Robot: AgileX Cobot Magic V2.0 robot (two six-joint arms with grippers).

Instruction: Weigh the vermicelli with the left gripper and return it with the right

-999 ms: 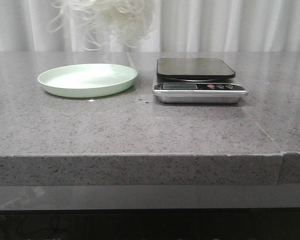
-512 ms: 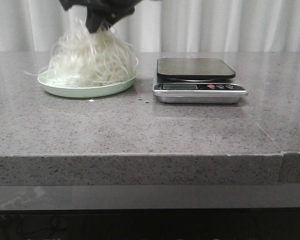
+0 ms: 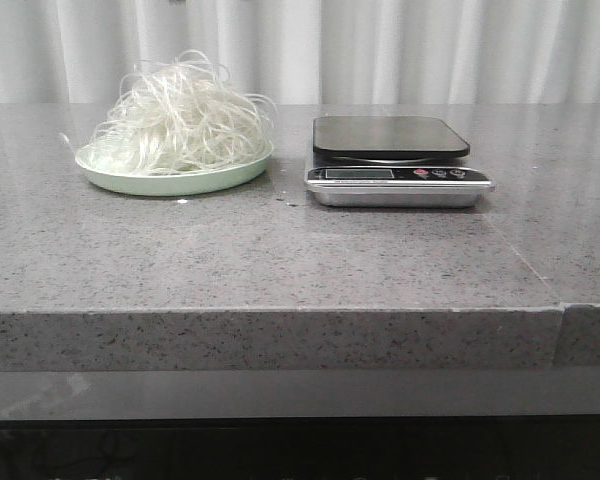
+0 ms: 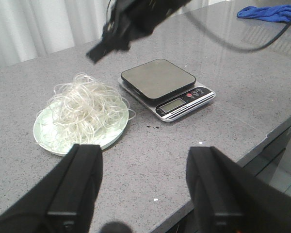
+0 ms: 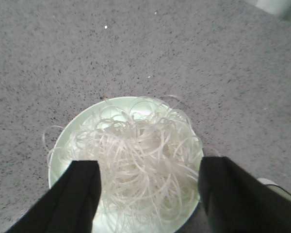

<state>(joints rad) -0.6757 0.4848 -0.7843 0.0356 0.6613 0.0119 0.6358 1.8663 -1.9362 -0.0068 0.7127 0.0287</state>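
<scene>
Since the frame a second ago the vermicelli (image 3: 176, 128) went from hanging up high, clear of the pale green plate (image 3: 220, 178), to sitting heaped on it; half a second ago a dark tool was pressed into the top of the heap, now it's out of the front view.

Right tool (image 5: 148, 196) hangs straight above the heap, fingers spread wide, nothing between them. Left tool (image 4: 143, 187) is parked well back over the worktop (image 3: 300, 250), also spread and empty. From the left wrist camera the right arm (image 4: 131, 24) shows above and behind the plate.

Scale (image 3: 398, 160) platform is bare, just beside the plate. Display too small to read.

Judgement: this looks like the return step finishing, noodles dropped back on the plate by the right arm. What's left is pulling the right tool up and away. Watch for stray loops over the plate rim snagging a finger and dragging strands out.
</scene>
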